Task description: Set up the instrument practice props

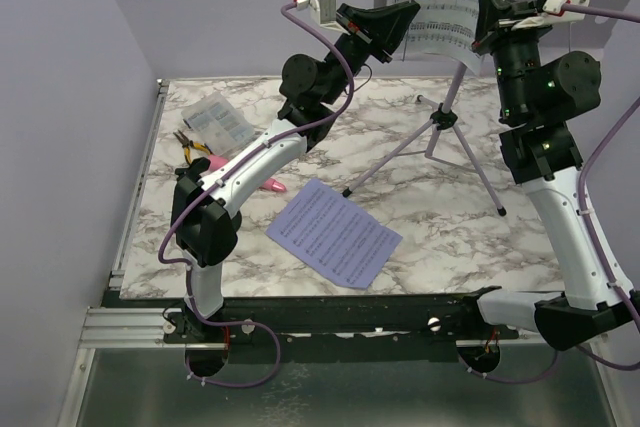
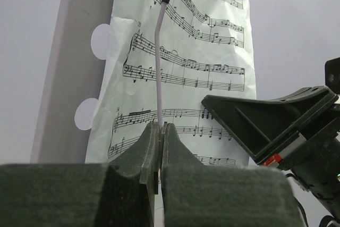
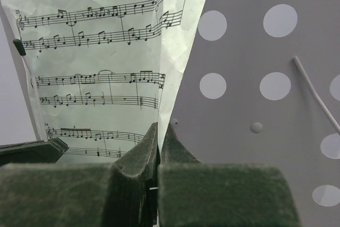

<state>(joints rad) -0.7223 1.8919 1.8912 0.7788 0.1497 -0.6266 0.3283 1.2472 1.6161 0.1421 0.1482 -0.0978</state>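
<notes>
Currently both arms are reaching up to the lavender music-stand desk (image 3: 249, 78), which is standing on its silver tripod (image 1: 450, 112) at the far right of the marble table (image 1: 450, 217). The left gripper (image 2: 160, 126) is pinching the thin wire page holder (image 2: 158, 67) that is running up over the sheet-music page (image 2: 186, 67), fingers pressed together around the wire. The right gripper (image 3: 158, 128) is clamping that page's lower right edge, jaws closed on the paper. A second printed page (image 1: 335, 232) is lying flat near the table's front. The pink microphone (image 1: 272, 186) is lying partly under the left arm.

Jaws on wire (image 2: 158, 67) before sheet music (image 2: 212, 41)
</notes>
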